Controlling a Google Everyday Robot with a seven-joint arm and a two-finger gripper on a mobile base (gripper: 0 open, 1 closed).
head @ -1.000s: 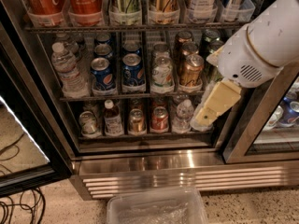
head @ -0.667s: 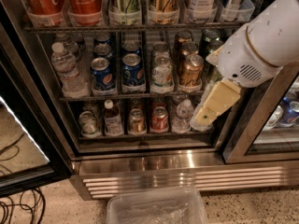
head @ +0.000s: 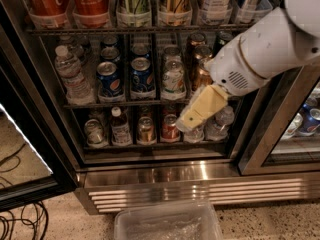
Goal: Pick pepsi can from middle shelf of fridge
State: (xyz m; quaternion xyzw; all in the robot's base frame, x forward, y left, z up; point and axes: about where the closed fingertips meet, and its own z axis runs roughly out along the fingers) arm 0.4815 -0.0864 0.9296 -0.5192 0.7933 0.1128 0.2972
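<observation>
Camera view: gripper [head: 191, 120] right of pepsi can [head: 142, 77], apart.

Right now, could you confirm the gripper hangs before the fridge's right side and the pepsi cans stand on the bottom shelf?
Not quite: the camera view shows the pepsi cans on the middle shelf, the gripper before the fridge's right side.

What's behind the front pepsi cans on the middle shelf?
Behind the left pepsi can and right pepsi can: rear cans, tops only; bodies covered, brand unclear. Gripper is lower right, apart from them.
</observation>
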